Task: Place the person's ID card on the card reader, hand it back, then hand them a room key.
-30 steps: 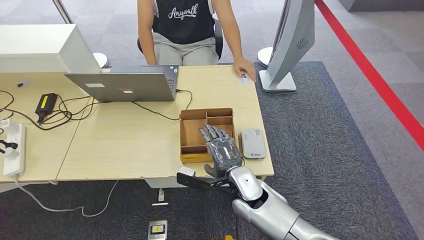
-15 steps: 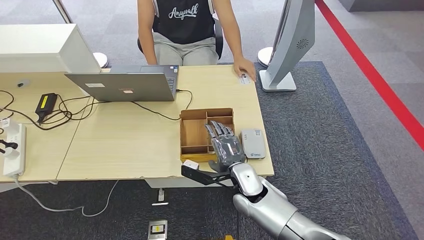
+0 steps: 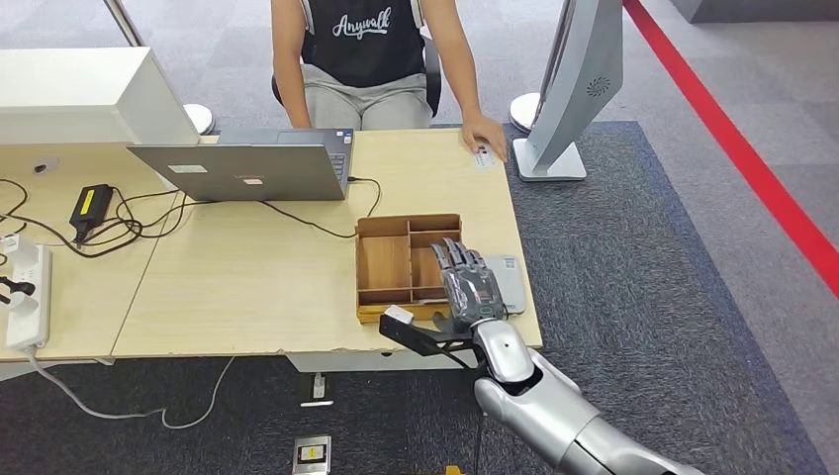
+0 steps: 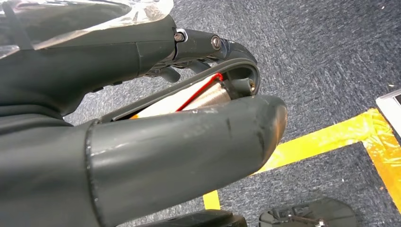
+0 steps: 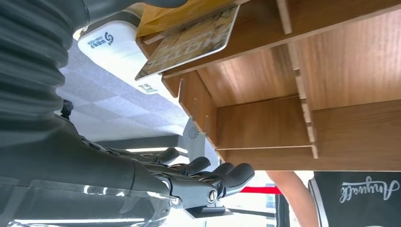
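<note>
My right hand (image 3: 465, 287) hovers with fingers stretched out flat over the right side of the wooden tray (image 3: 381, 262) and the near edge of the white card reader (image 3: 513, 280); it holds nothing. In the right wrist view a patterned card (image 5: 189, 45) lies in a tray compartment (image 5: 265, 127), beside the card reader (image 5: 111, 45). At the table's far edge the person's hand (image 3: 485, 136) rests by a small ID card (image 3: 483, 155). My left hand (image 4: 189, 142) hangs over the carpet, with nothing in it.
An open laptop (image 3: 247, 168) stands at the far middle of the table (image 3: 247, 287), with cables and a power strip (image 3: 28, 297) to its left. A grey monitor stand (image 3: 554, 148) stands on the floor by the far right corner. Yellow tape (image 4: 331, 142) marks the carpet.
My right hand has moved right and a little forward, from over the tray's middle to the tray's right edge and the card reader. The person's hand has stayed put.
</note>
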